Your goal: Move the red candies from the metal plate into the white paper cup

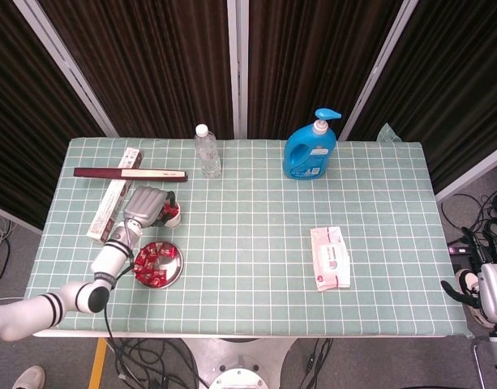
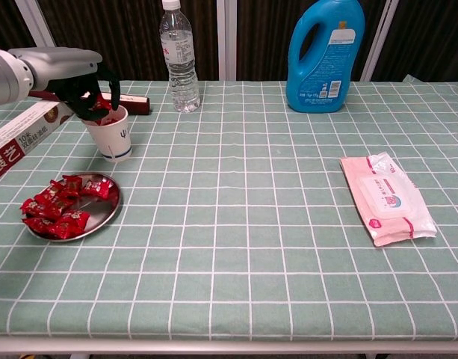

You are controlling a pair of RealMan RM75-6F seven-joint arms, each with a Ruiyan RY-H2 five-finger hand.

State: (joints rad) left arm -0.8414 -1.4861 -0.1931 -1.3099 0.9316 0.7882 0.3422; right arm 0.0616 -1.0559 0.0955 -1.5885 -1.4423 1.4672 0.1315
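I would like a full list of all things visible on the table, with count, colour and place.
red candies: many, red, on the metal plate
metal plate: one, silver, front left
white paper cup: one, white, behind the plate
water bottle: one, clear, back
detergent bottle: one, blue, back
wipes pack: one, pink, right
boxes: two, one dark, one white, back left
left hand: over the cup
right hand: off the table's right edge
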